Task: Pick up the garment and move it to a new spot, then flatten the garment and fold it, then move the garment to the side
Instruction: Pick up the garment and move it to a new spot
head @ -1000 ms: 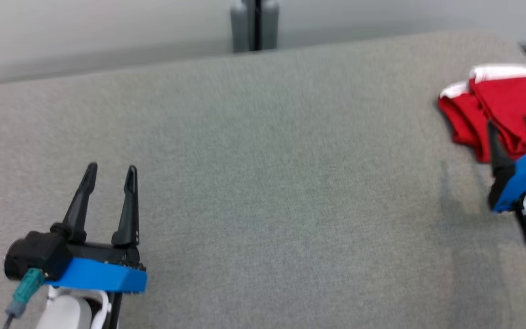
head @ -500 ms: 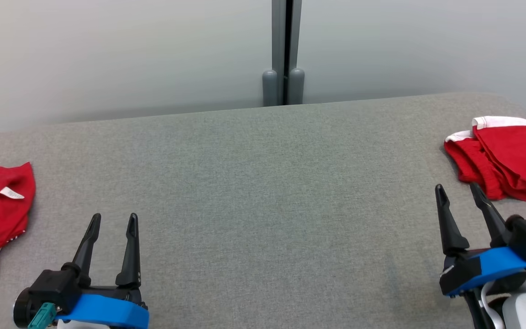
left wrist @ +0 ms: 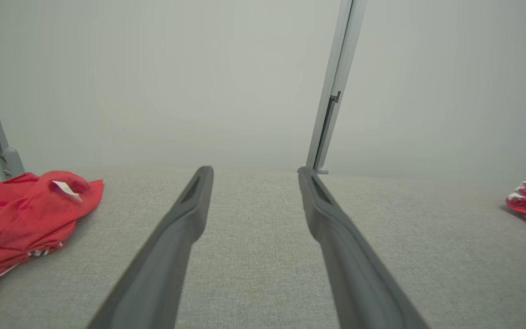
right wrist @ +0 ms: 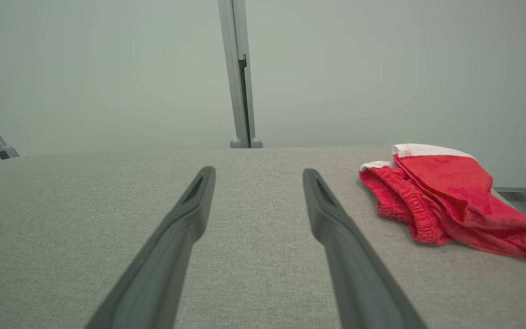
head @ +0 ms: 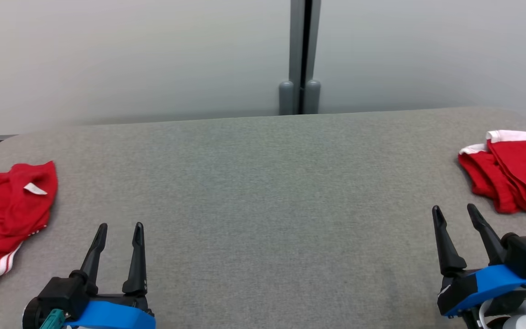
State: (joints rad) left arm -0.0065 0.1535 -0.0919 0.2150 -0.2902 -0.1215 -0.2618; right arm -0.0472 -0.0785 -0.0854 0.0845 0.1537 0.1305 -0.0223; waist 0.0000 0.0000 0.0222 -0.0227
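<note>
Your left jaws and right jaws stand released and empty at 7 and 5 o'clock, leaving the desk [head: 263,192] free between them. The folded garment [head: 516,173] lies aside at 3 o'clock, apparently finished; a crumpled garment [head: 9,205] waits at 9 o'clock.

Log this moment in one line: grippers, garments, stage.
left gripper: open, empty | right gripper: open, empty | crumpled red garment: table left end, untouched | second red garment: table right end, folded | stage: one garment folded and set aside, crumpled one not yet picked up
</note>
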